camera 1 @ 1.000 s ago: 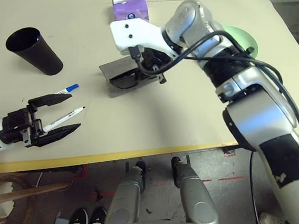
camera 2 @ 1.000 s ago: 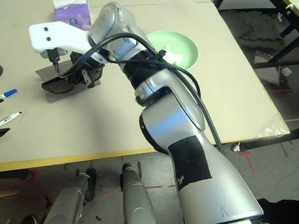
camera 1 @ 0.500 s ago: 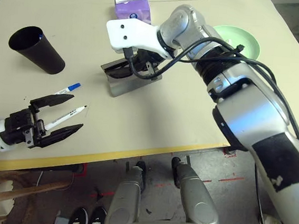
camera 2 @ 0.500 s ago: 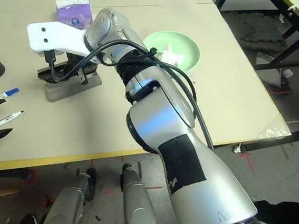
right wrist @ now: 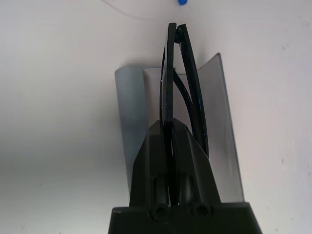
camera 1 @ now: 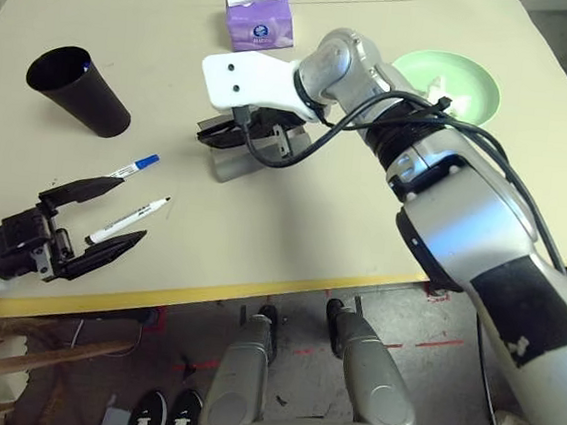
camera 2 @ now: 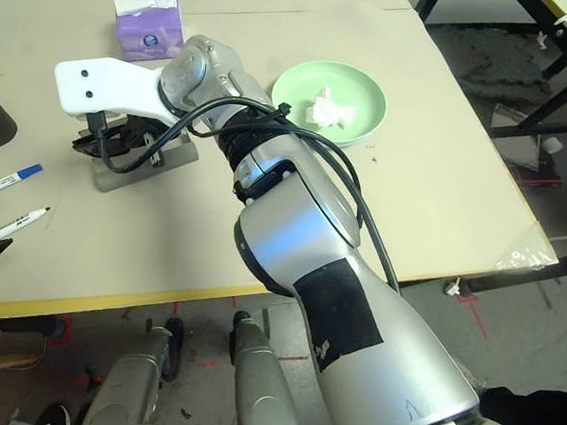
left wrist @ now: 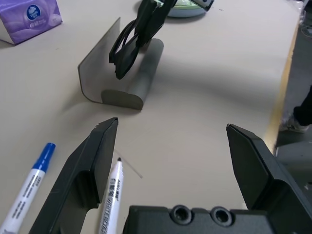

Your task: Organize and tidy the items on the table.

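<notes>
My right gripper is shut on the folded black sunglasses, holding them on edge just over the open grey glasses case in the middle of the table. Whether the sunglasses touch the case I cannot tell. My left gripper stands open near the front left edge, its fingers either side of the black-capped marker. The blue-capped marker lies just beyond it. A crumpled white tissue sits in the green plate at the back right.
A purple tissue pack stands at the back, behind the case. A black cup stands upright at the far left. The yellow front edge runs close behind my left gripper.
My right gripper has drawn slightly left and toward the front with the sunglasses, tipping them more upright over the case. The left gripper stays open by the markers. The camera has shifted a little.
</notes>
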`<state>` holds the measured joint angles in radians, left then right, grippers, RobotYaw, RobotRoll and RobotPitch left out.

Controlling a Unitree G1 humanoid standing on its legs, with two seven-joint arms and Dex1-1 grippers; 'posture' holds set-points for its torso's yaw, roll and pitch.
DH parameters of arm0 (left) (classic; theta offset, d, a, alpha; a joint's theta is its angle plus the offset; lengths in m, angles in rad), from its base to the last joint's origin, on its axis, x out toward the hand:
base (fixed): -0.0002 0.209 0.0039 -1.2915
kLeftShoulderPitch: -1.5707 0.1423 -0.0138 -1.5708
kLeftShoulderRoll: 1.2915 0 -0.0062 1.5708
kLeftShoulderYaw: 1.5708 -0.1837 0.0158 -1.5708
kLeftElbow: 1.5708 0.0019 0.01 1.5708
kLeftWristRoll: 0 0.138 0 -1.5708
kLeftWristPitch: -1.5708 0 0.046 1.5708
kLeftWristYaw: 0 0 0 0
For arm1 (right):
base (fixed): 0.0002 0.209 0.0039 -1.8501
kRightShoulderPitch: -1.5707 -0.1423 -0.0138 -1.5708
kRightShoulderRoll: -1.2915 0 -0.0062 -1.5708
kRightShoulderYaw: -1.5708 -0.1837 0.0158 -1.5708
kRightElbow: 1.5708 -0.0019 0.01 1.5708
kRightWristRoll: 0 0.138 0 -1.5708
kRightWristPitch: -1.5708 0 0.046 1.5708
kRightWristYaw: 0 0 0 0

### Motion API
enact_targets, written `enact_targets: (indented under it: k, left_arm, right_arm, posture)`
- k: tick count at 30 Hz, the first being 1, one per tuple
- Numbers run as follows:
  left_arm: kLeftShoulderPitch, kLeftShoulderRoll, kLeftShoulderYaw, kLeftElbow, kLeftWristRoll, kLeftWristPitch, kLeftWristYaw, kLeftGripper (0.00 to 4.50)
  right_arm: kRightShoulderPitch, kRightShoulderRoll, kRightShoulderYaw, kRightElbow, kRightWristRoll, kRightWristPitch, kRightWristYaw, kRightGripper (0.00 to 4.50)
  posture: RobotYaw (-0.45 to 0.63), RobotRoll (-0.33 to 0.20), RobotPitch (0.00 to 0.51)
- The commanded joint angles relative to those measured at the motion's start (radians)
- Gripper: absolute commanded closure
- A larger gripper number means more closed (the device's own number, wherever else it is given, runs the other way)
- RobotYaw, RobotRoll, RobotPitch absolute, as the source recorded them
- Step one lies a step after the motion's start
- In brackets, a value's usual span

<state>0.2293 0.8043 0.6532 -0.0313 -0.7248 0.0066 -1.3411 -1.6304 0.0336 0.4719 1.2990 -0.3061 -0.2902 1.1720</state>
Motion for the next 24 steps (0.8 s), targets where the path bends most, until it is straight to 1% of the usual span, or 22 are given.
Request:
enact_targets:
  k: [1,3,6,8,12,13,14,16,24]
  left_arm:
    - [0.029,-0.013,0.022,-0.018,-0.003,-0.004,-0.001,0.00]
    - [0.035,-0.016,0.024,-0.024,-0.006,-0.002,0.001,0.00]
    - [0.042,-0.018,0.030,-0.029,-0.011,0.001,0.002,0.00]
    - [0.046,-0.019,0.032,-0.033,-0.015,0.003,0.005,0.00]
    - [0.049,-0.022,0.032,-0.038,-0.018,0.005,0.009,0.00]
    - [0.049,-0.022,0.031,-0.038,-0.018,0.005,0.010,0.00]
    - [0.048,-0.024,0.029,-0.039,-0.018,0.005,0.011,0.00]
    - [0.042,-0.026,0.022,-0.038,-0.016,0.003,0.013,0.00]
    - [0.017,-0.028,0.003,-0.034,-0.012,0.006,0.016,0.00]
  right_arm:
    - [0.012,0.021,-0.015,-0.001,-0.013,-0.019,0.013,4.49]
    - [0.019,0.023,-0.015,0.000,-0.020,-0.026,0.008,4.49]
    - [0.027,0.026,-0.012,0.001,-0.034,-0.040,-0.015,3.71]
    - [0.031,0.027,-0.013,0.002,-0.041,-0.048,-0.025,2.92]
    - [0.033,0.026,-0.018,0.003,-0.050,-0.058,-0.039,1.51]
    - [0.032,0.025,-0.019,0.004,-0.053,-0.061,-0.043,1.21]
    - [0.032,0.023,-0.021,0.004,-0.056,-0.063,-0.048,0.75]
    - [0.030,0.022,-0.025,0.005,-0.060,-0.068,-0.055,0.06]
    - [0.029,0.013,-0.036,0.002,-0.059,-0.093,-0.062,0.02]
  posture:
    - [-0.02,0.000,0.320]
    - [-0.02,0.000,0.322]
    - [-0.01,0.000,0.324]
    - [-0.01,0.000,0.324]
    - [-0.02,0.000,0.323]
    - [-0.02,0.000,0.322]
    - [-0.02,0.000,0.322]
    - [-0.02,0.000,0.320]
    - [-0.04,0.000,0.319]
